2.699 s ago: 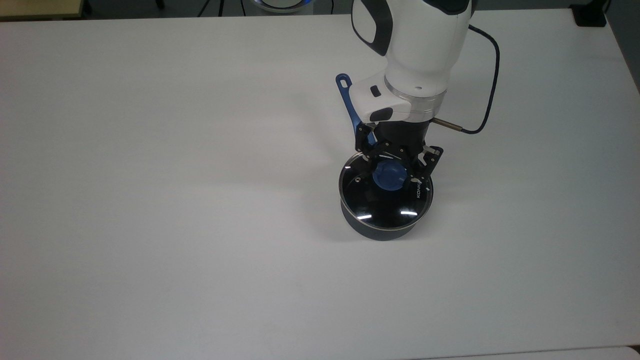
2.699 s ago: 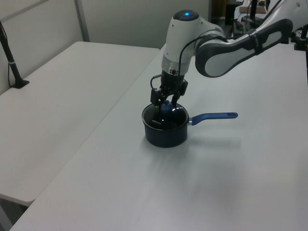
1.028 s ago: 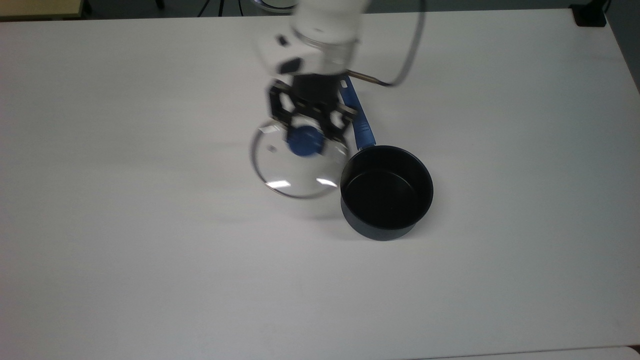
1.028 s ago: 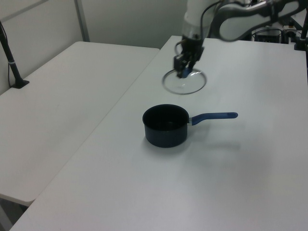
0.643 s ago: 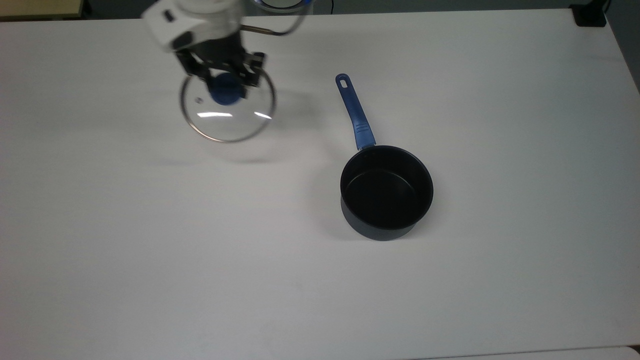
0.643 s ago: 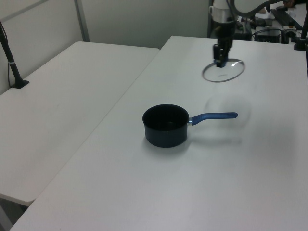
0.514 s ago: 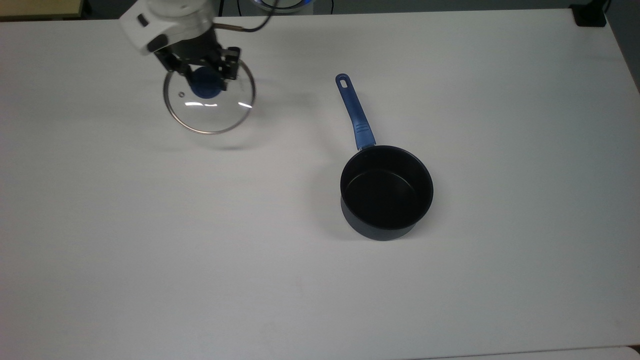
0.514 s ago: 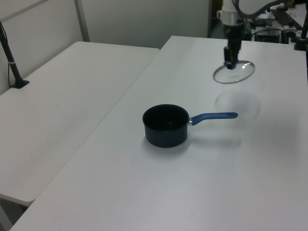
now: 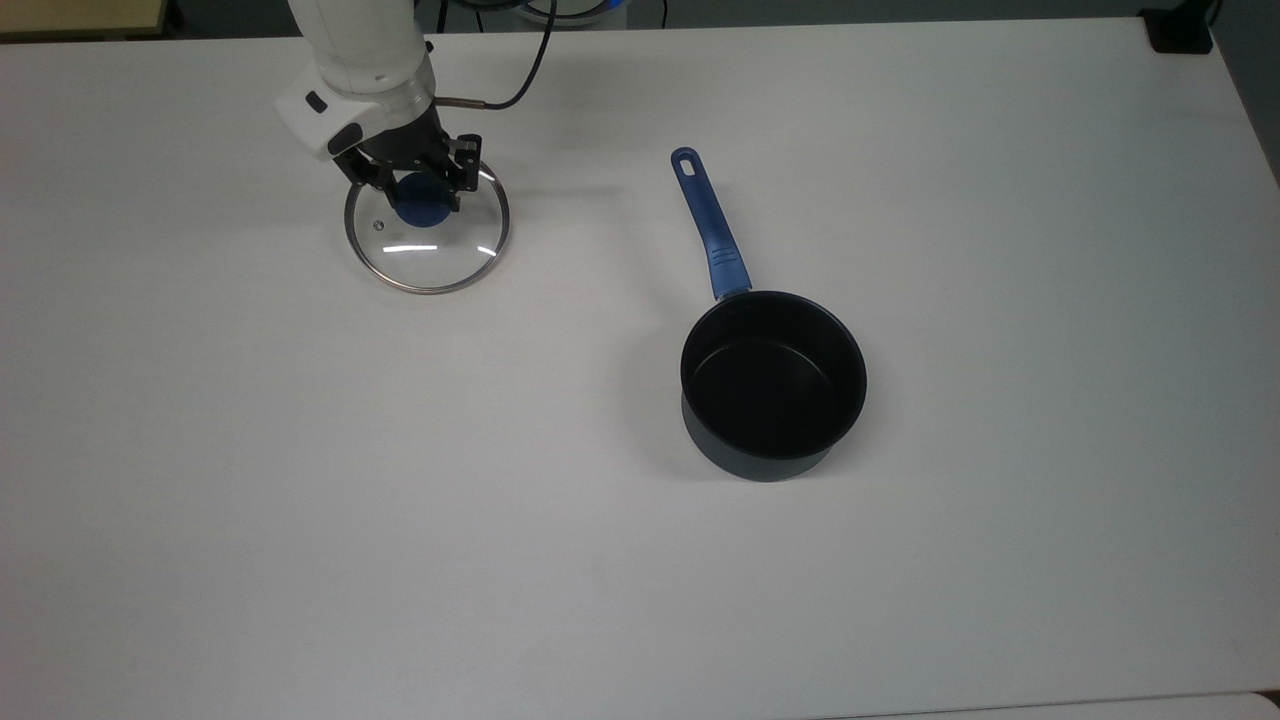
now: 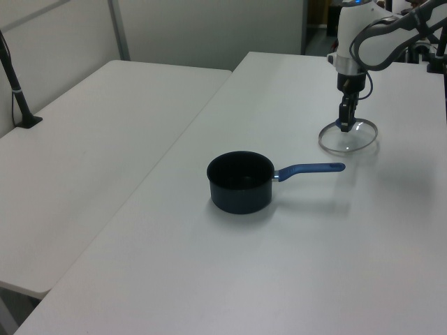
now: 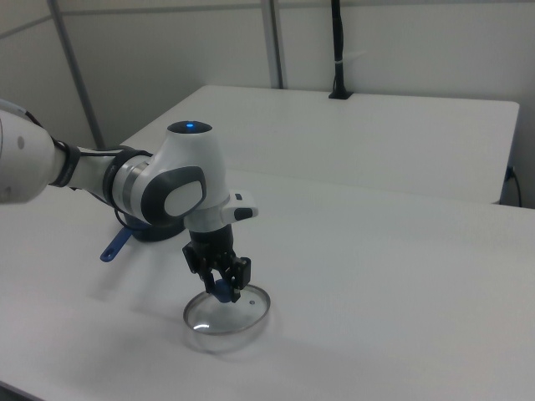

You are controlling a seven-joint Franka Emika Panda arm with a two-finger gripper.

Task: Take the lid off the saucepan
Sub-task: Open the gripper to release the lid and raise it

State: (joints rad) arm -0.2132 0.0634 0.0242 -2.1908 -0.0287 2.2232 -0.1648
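Observation:
The saucepan stands uncovered on the white table, dark navy with a black inside, its long blue handle pointing toward the top view's upper edge. The clear glass lid is far off to the top view's left of the pan, down at the table surface. My gripper reaches down from above and is shut on the lid's blue knob. In the left view the saucepan is near the middle, and the gripper holds the lid at the back right. In the right view the gripper grips the lid.
The table is broad and white. A second table adjoins it on the left view's left, with a black post on it. A black block sits at the top view's top right corner. A cable loops from the wrist.
The gripper lifted the lid off the saucepan, carried it across to the top view's upper left, and over the last half second lowered it to the table. The saucepan has not moved.

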